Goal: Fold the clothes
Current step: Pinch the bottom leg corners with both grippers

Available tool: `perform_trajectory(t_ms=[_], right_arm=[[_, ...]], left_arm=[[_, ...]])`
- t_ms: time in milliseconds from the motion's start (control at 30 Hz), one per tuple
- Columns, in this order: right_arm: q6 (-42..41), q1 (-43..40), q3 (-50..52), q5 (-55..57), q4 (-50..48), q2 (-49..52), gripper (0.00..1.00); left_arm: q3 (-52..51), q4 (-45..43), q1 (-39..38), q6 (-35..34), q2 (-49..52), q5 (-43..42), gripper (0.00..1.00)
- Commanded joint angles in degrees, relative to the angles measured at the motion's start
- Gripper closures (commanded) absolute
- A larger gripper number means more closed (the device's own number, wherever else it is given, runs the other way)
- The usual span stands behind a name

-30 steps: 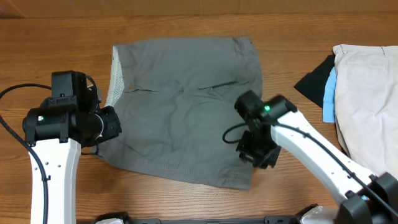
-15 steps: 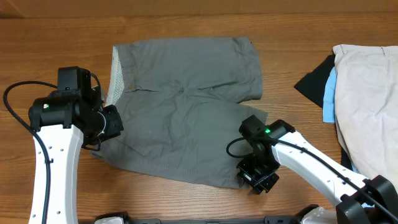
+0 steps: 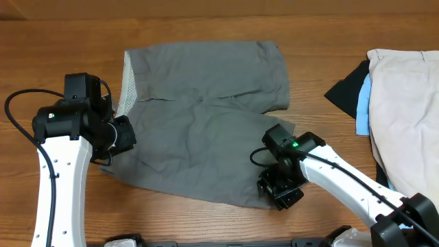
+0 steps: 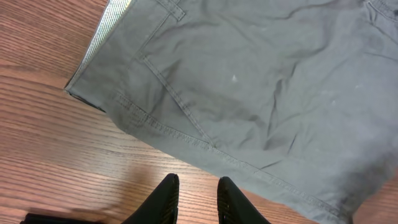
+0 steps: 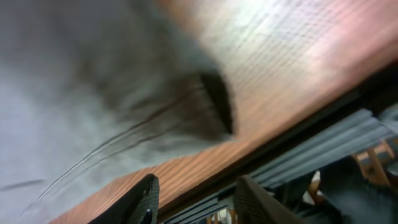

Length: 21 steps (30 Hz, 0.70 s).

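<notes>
The left arm rises from the near edge with its wrist turned inward. The left gripper points down, its two dark fingers a narrow gap apart with nothing between them. The right arm reaches in low from the near right corner, and the right gripper, blurred in its own camera, seems spread wider and empty.

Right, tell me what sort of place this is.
Probably a robot test bench for laundry folding: a wood-grain table, two white robot arms, mid-grey woven shorts laid out, and a beige, light-blue and black garment pile at the side.
</notes>
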State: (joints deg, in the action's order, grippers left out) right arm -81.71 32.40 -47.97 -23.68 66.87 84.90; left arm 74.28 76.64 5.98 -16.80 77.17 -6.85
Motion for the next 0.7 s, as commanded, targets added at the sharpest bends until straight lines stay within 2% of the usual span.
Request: perform_trajectory(t_ms=[0, 467, 667], right_arm=[[-4.31, 0.33, 0.39, 1.42, 1.16, -0.79, 0.54], [-7.04, 1.07, 0.79, 3.13, -1.7, -0.68, 0.51], [-11.19, 2.8, 0.79, 5.66, -2.1, -0.68, 0.44]], left_arm=[[-0.44, 0.0, -0.39, -0.33, 0.48, -0.09, 0.75], [-0.44, -0.09, -0.39, -0.33, 0.48, -0.07, 0.73], [-0.44, -0.15, -0.39, -0.33, 0.48, -0.07, 0.72]])
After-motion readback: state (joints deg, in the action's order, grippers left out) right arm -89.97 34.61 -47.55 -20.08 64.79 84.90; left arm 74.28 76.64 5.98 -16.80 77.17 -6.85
